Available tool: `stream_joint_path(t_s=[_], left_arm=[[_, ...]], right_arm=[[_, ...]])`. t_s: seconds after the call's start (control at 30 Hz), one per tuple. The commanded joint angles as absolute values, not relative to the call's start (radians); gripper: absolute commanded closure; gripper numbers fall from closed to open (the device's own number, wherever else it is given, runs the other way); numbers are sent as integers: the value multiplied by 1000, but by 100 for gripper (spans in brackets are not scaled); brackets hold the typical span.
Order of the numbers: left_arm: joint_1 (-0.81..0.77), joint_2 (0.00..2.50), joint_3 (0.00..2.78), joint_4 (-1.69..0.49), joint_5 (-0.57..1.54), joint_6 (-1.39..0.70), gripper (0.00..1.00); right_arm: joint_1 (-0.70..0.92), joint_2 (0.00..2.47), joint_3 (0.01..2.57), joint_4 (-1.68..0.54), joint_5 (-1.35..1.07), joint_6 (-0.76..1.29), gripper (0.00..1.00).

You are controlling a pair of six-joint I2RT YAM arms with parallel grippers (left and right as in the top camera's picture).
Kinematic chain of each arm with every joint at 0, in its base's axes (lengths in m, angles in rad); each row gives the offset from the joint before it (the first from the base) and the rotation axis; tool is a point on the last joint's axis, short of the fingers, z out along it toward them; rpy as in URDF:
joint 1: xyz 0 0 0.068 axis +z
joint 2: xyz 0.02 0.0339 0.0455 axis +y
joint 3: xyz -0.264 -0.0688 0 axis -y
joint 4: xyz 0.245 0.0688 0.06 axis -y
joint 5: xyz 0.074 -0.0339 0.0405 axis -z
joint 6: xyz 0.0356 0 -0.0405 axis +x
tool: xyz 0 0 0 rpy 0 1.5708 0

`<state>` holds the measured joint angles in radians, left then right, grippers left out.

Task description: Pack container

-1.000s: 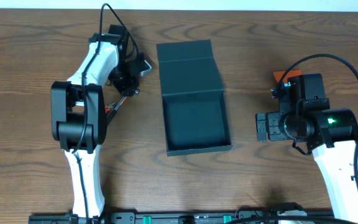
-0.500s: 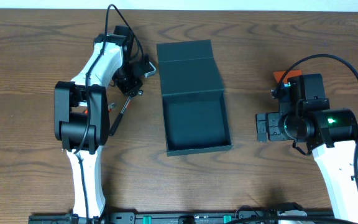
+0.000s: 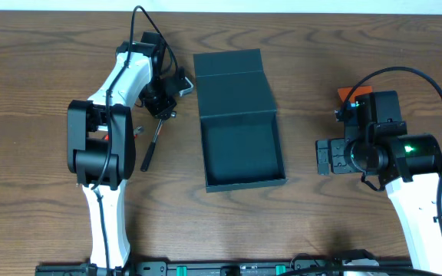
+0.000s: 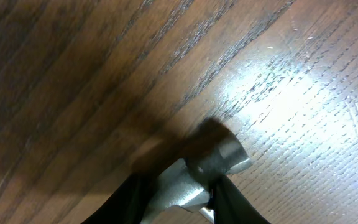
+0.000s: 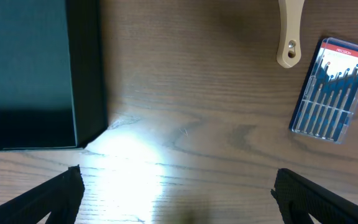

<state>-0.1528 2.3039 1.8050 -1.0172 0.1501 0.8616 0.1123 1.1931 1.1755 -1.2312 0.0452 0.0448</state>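
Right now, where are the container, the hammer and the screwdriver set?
container (image 3: pixel 240 152): overhead view, bare inside floor
hammer (image 4: pixel 220 154): left wrist view, steel head
screwdriver set (image 5: pixel 332 90): right wrist view, clear case front

Matt cardboard container (image 3: pixel 240 149), shiny metal hammer (image 4: pixel 213 158), grained wooden table (image 3: pixel 321 77).

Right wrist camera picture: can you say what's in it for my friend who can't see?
The open right gripper hovers over a brown wooden table. A corner of the dark teal container sits at the left, and a clear case of small screwdrivers lies at the right beside a beige handle with a hole.
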Motion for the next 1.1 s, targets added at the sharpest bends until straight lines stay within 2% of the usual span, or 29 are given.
stream_joint_path(t_s=[0.0, 1.07], left_arm=[[-157, 2321, 1771, -1016, 145, 859, 95], [-157, 2319, 1772, -1046, 99, 860, 94]], right_arm=[[104, 1196, 1193, -1232, 56, 58, 1], [104, 1196, 1193, -1235, 56, 58, 1]])
